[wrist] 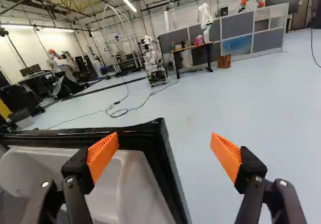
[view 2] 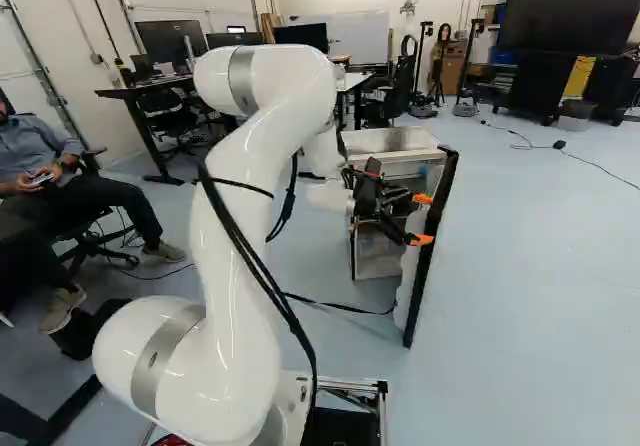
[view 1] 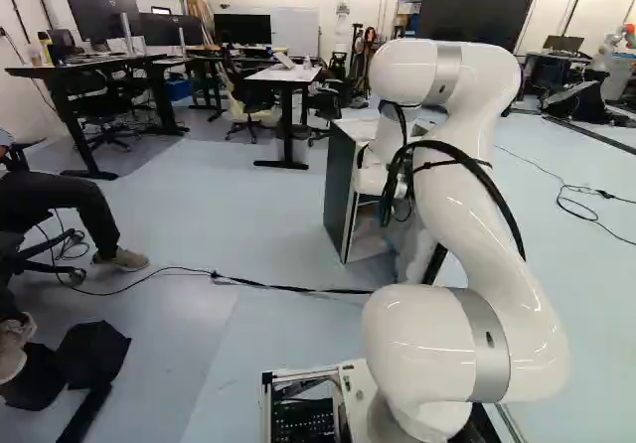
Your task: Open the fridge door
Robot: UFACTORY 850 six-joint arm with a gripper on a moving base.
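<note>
In the right base view the gripper (view 2: 424,219) reaches the swung-out fridge door (view 2: 432,251), its orange pads at the door's dark edge. The fridge body (view 2: 392,144), a low white-topped cabinet, stands behind with its inside exposed; its dark side (view 1: 340,187) shows in the left base view, where the arm hides the gripper. Seen from the wrist, the gripper (wrist: 165,152) is wide open. One finger overlaps the door's white inner liner (wrist: 131,184) and black rim; the other is past the door's outer side, over floor. The door's corner lies between them, and the outer finger stands apart from it.
A black cable (view 1: 268,285) crosses the floor near the base. A seated person (view 2: 75,186) is at the left of the right base view. Desks (view 1: 288,77) and chairs stand beyond the fridge. Another robot (wrist: 151,61) stands across the room.
</note>
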